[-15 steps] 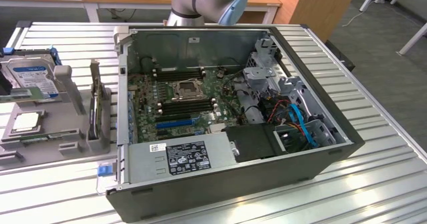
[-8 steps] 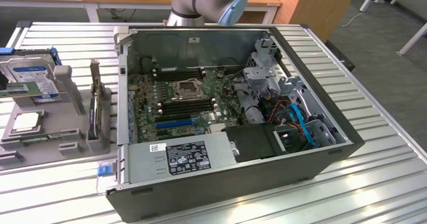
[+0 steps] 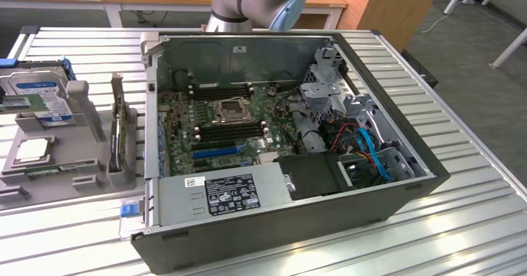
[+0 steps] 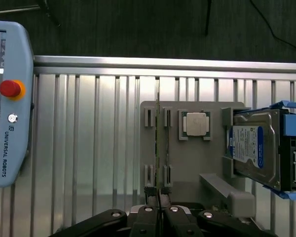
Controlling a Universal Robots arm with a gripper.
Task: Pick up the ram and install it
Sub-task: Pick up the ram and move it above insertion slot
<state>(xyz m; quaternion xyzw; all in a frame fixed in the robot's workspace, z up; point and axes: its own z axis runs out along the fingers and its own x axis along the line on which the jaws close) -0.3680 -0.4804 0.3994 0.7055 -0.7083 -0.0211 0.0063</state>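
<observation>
**Ram out of its holder, nothing installed**

On the exterior view's left, the ram (image 3: pixel 51 168) is held above the holder (image 3: pixel 49 188) beside the processor (image 3: pixel 33 149). The gripper (image 4: pixel 158 197) hangs over the ram's end, fingers closed on it. To the right, the case's (image 3: pixel 329 226) memory slots (image 3: pixel 231 129) look bare, so only the install remains.

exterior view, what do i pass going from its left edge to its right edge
hard drive → ram standing on edge → cpu socket inside the open computer case → blue cables
</observation>
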